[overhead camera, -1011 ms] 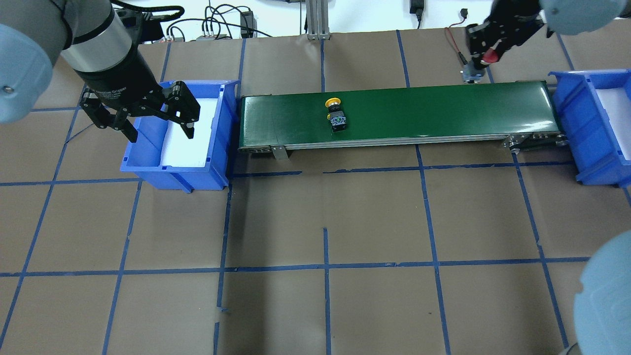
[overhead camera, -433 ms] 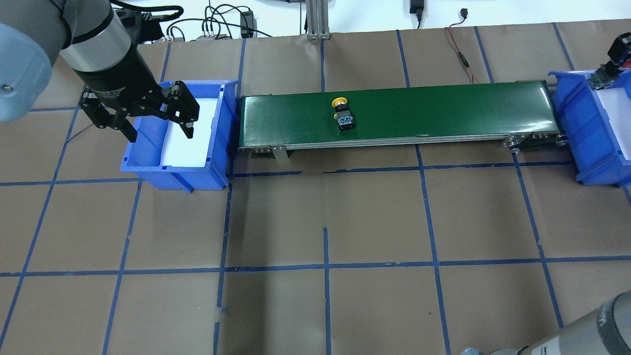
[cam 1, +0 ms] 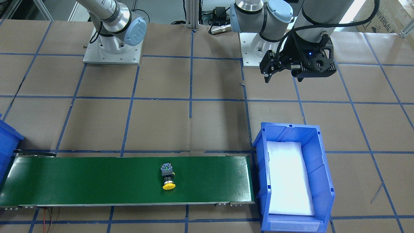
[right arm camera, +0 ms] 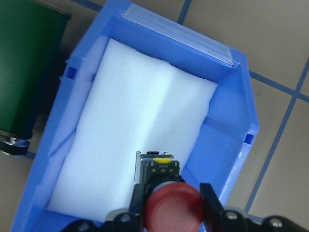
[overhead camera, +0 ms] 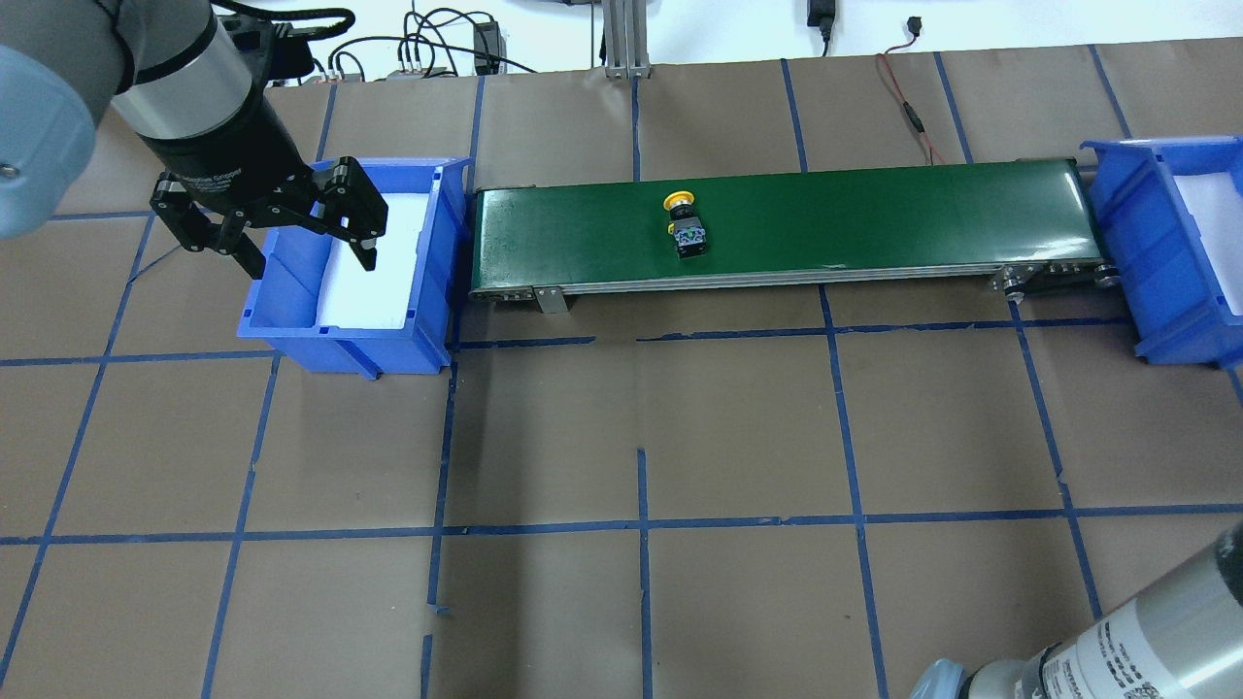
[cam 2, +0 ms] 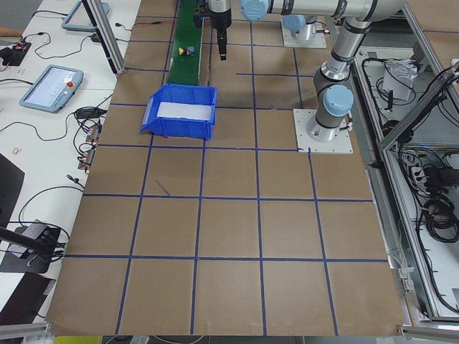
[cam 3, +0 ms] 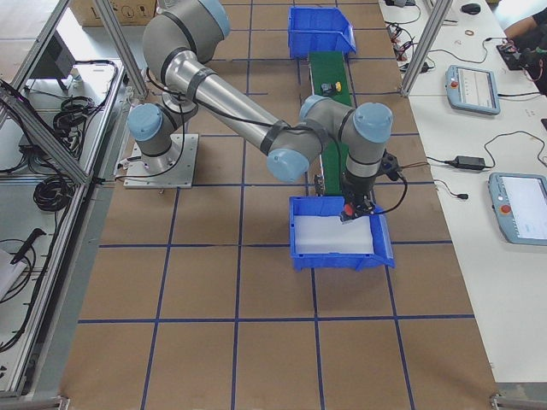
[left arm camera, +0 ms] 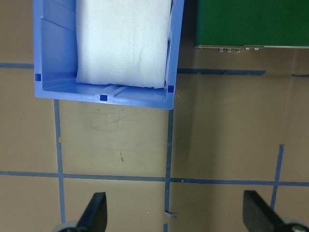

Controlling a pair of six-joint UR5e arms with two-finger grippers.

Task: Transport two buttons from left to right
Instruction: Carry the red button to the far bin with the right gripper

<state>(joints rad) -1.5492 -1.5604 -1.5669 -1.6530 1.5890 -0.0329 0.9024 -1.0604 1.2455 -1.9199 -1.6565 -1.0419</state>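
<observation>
The yellow-capped button [overhead camera: 686,225] lies on its side on the green conveyor belt [overhead camera: 874,209], near the middle; it also shows in the front view as the same yellow button [cam 1: 168,176]. My right gripper [right arm camera: 172,195] is shut on the red-capped button [right arm camera: 172,207], hanging over the white foam of the right blue bin [right arm camera: 231,130]. In the right side view this right gripper [cam 3: 355,207] is above that bin [cam 3: 338,256]. My left gripper [overhead camera: 313,264] is open and holds nothing, above the table just in front of the left blue bin [overhead camera: 350,335]. Its fingers [left arm camera: 94,215] frame bare paper.
The left bin [left arm camera: 104,94] holds only white foam. The belt [cam 1: 81,181] runs between the two bins. Brown paper with blue tape lines covers the table. Cables lie behind the belt at the far edge [overhead camera: 427,49]. The right arm's elbow [overhead camera: 1146,641] enters at the bottom right.
The right gripper carried the red button from behind the belt's right end to over the right bin, out of the overhead view. The yellow button rode rightward along the belt. The left gripper barely shifted.
</observation>
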